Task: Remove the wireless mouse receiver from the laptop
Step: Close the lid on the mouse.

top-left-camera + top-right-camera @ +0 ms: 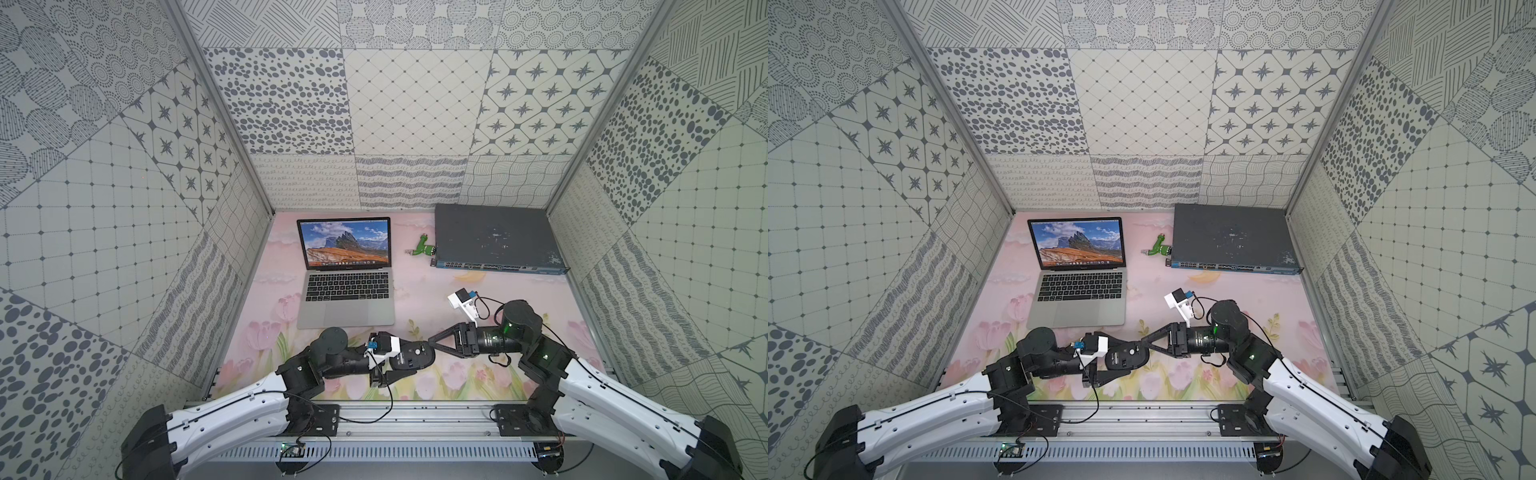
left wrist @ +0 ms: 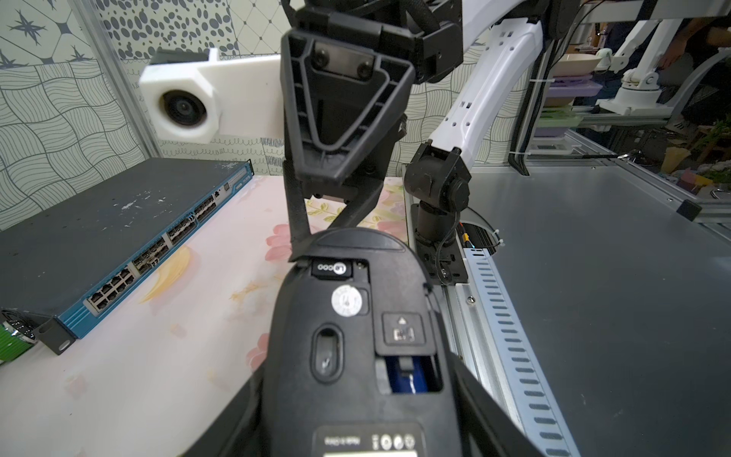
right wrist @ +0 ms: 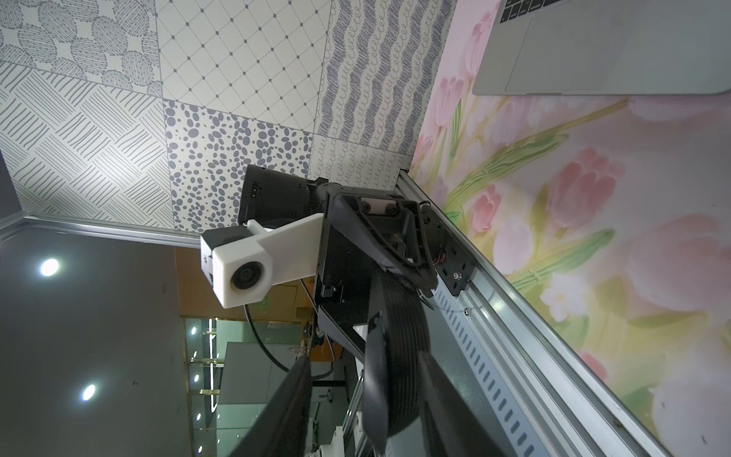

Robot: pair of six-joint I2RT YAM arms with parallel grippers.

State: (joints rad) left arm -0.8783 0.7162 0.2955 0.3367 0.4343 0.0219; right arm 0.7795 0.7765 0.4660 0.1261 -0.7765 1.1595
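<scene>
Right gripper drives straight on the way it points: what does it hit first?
The black mouse, held underside-up by the left gripper. The right gripper sits at its end; touching or not, I cannot tell.

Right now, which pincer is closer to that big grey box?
Right. The right pincer is in front of the grey box, near its left corner; the left pincer, gripping the black mouse, lies farther off toward the rail.

Robotics lab: patterned-panel booth [image 1: 415, 104], aluminium mounting rail [image 1: 415, 419], another white robot arm [image 2: 631, 81] beyond
</scene>
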